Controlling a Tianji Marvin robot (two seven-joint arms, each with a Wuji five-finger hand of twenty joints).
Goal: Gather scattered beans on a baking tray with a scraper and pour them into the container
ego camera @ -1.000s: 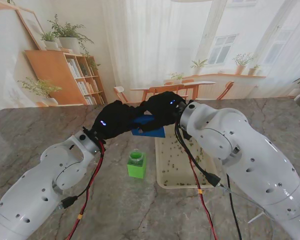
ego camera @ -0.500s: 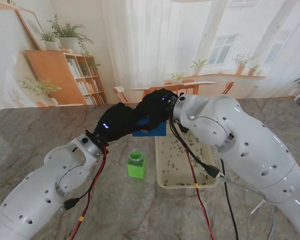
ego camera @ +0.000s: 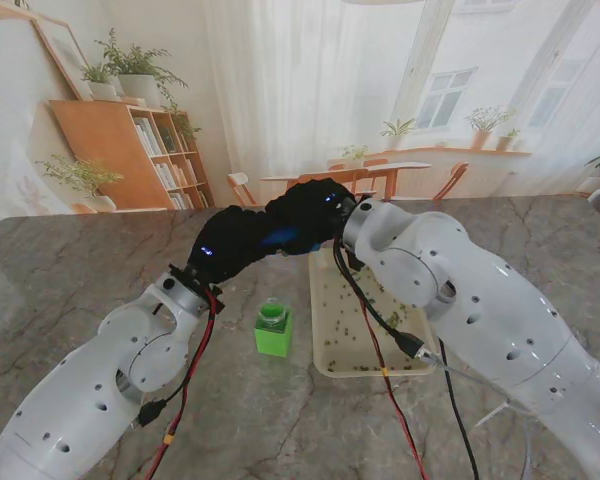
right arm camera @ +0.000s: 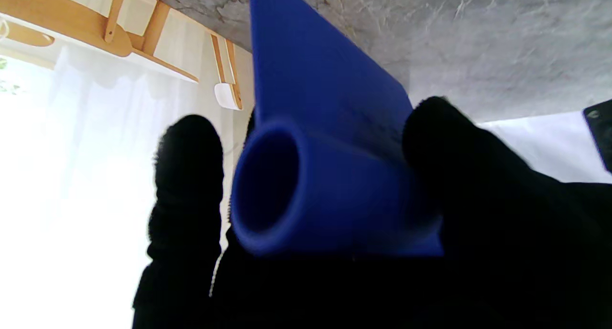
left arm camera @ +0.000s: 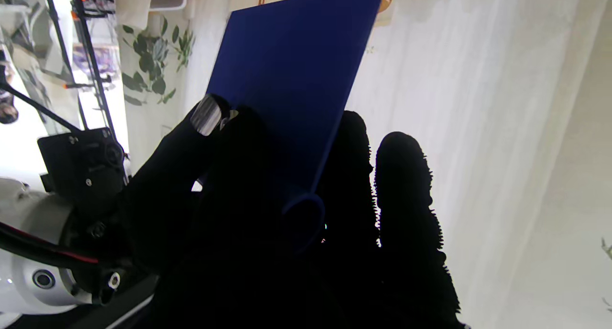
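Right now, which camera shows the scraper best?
The right wrist view: the scraper fills it, handle tube and blade visible. The left wrist view shows the blade flat behind dark fingers; the stand view shows only a sliver between the hands.

scraper (right arm camera: 330, 142): matt blue plastic | fingers (right arm camera: 189, 176): fuzzy black cloth | table (ego camera: 100, 270): marble-look

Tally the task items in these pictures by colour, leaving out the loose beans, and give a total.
Blue: 1, the scraper
Green: 1, the container
Cream: 1, the tray
Total: 3
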